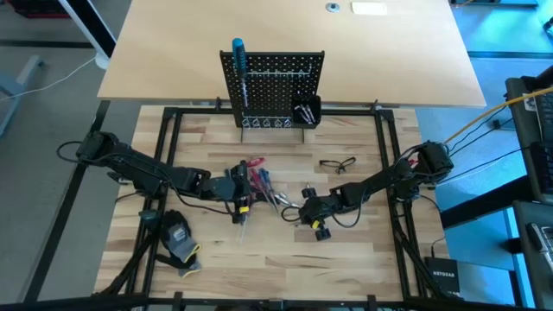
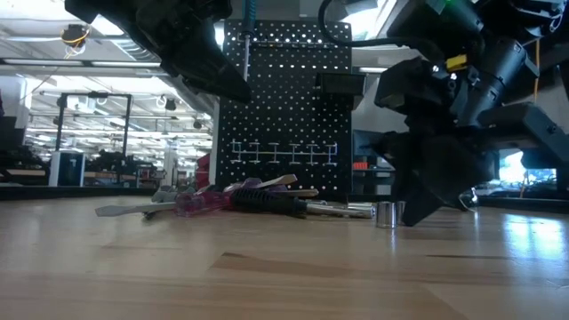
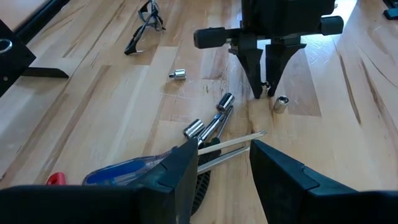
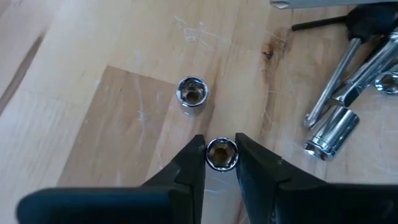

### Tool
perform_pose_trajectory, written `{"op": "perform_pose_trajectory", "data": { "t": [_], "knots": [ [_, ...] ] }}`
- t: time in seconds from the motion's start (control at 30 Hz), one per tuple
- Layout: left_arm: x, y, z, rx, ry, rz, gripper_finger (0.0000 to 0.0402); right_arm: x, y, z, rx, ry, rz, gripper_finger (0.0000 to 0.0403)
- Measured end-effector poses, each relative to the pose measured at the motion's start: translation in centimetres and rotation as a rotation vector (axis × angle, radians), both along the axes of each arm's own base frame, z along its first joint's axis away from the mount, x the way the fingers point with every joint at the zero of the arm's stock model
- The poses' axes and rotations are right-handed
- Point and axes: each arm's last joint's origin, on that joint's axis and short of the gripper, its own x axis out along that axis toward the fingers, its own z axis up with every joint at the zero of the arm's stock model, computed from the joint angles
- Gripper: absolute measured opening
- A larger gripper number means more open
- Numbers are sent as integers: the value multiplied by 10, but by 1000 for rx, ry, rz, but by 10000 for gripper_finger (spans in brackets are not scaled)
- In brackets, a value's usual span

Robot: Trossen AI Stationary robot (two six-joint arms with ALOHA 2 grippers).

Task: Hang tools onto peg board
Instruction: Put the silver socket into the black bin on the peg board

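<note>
While the right gripper (image 4: 220, 163) presses its two dark fingers down at the lower middle of the right wrist view, a small silver socket (image 4: 221, 153) sits upright between them, the fingertips narrowed to either side of it and seeming to touch its wall. A second silver socket (image 4: 191, 91) stands just above it in that frame, apart from the fingers. At the right edge lie chrome shafts and a larger socket (image 4: 333, 132).

In the high view the right gripper (image 1: 313, 223) is low over the wooden table (image 1: 380, 268), right of centre, and the left gripper (image 1: 241, 206) hangs just left of centre above the pile of tools (image 1: 259, 181). The left wrist view shows the left gripper (image 3: 224, 163) parted with nothing between its fingers, hovering over a blue-handled screwdriver (image 3: 121, 172) and slim silver shafts; the right gripper (image 3: 266, 87) shows at the upper middle of that frame, tips on the table beside a socket (image 3: 281, 103), and another socket (image 3: 179, 74) lies farther left.

The peg board (image 1: 275, 85) stands upright at the upper centre of the high view, with one blue-handled screwdriver (image 1: 238, 59) hanging at its left edge and a small black bin (image 1: 306, 113) at its lower right. Safety glasses (image 1: 337, 163) lie right of the pile, and a black-and-yellow glove (image 1: 179, 239) rests at the lower left. In the low view the tools (image 2: 240, 197) lie in front of the peg board (image 2: 284, 116).
</note>
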Motion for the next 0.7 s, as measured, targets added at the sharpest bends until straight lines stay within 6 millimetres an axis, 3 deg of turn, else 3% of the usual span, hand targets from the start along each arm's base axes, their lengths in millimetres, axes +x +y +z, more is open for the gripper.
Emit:
{"op": "perform_pose_trajectory", "data": {
  "t": [0.13,0.33,0.7],
  "knots": [
    [0,0,0,0,0,0,136,-1,-1,5,-3,-10,-5,71],
    [0,0,0,0,0,0,136,-12,-6,31,-63,-38,-48,80],
    [0,0,0,0,0,0,136,-40,-30,108,-198,-313,-143,77]
  ]
}}
